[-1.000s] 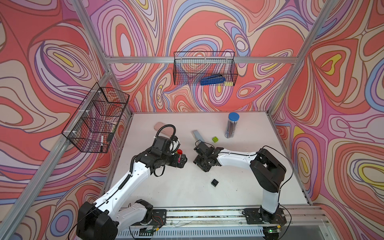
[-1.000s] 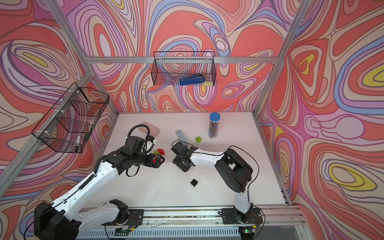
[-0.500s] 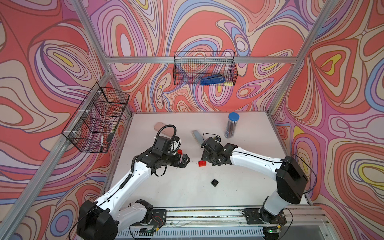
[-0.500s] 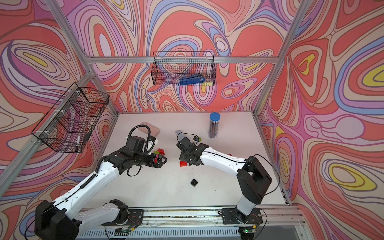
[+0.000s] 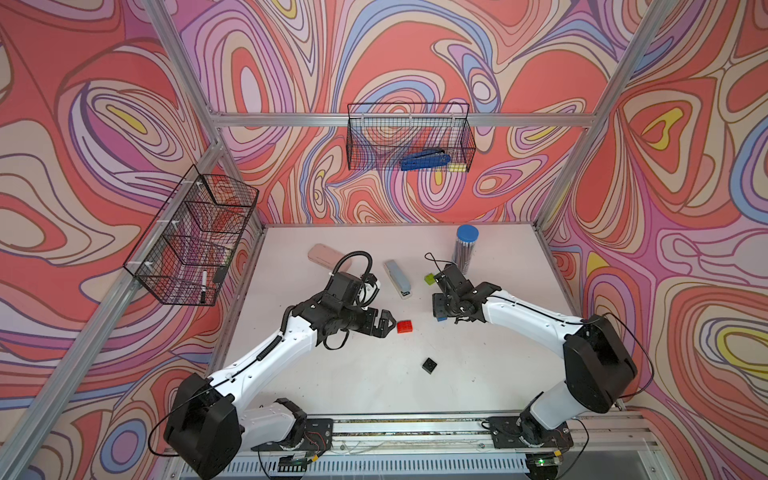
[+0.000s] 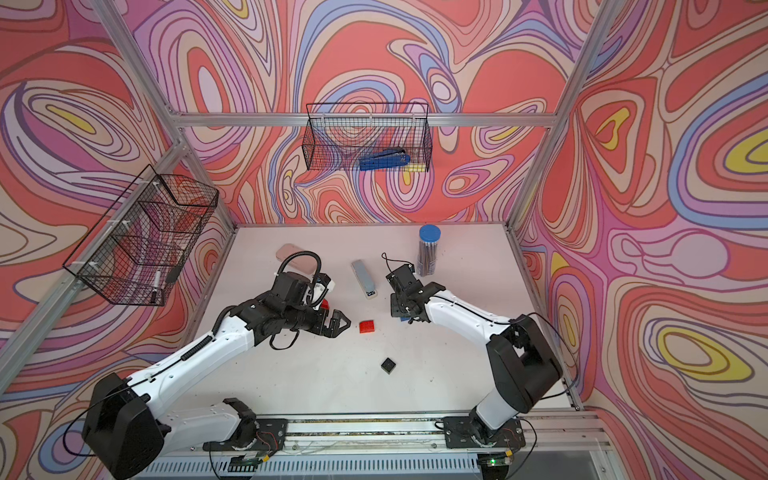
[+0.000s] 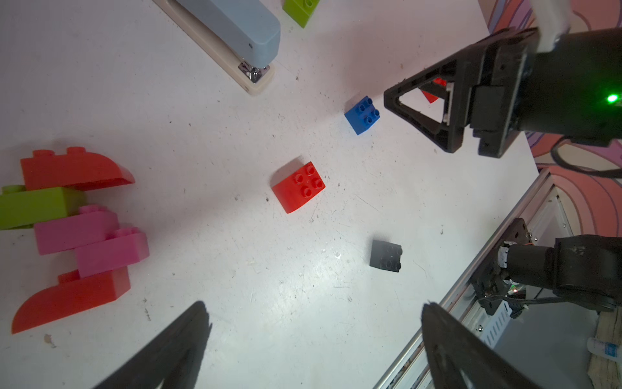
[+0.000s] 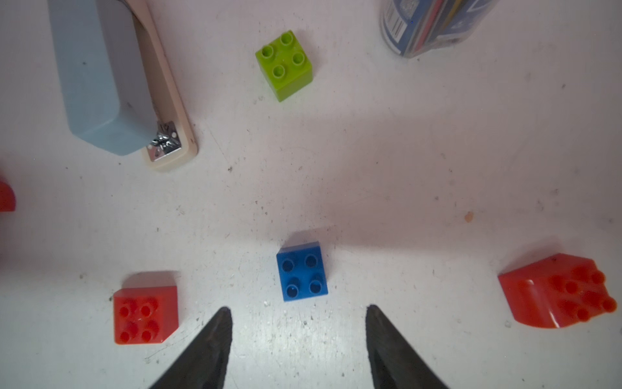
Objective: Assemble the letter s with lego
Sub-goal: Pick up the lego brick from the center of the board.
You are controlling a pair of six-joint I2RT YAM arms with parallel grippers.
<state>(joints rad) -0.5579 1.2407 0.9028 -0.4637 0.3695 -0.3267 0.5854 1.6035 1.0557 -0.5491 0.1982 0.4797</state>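
Moved since a second ago: right arm, swung out from its folded pose over mid-desk, and small red sloped brick [image 5: 404,326], now lying free and studs up just off the nose of the grey-blue stapler [image 5: 397,279]; left arm, shifted a little toward that brick. Right tool [image 8: 298,311]: jaws partly apart, empty, hanging over the blue four-stud brick [image 8: 302,271], which sits on the desk [image 5: 311,374] just ahead of the fingertips, off the stapler's nose on the right arm's side. Left tool [image 7: 314,304]: spread wide, empty, pointed at the red sloped brick. Part-built S [image 7: 74,235]: red curved, lime, two pink and red curved bricks, lying flat, well off the stapler on the left arm's side. Loose stock: lime brick [image 8: 284,64] beside the stapler; black brick [image 7: 386,256] farther out from its nose than the red one; larger red curved brick [image 8: 558,291] beyond the blue one from the stapler. Handling note, judged: the blue brick looks the next pick; square the wrist to its slightly skewed sides, come straight down, close on the flat walls below the studs, clear of the red neighbour. Surface: white, scuffed, speckled. Room: swirl-printed walls on aluminium framing; back-wall wire basket [image 5: 409,137]; side-wall wire basket [image 5: 191,237]; pink oblong case [image 5: 328,253]; lidded pencil jar [image 5: 465,249].
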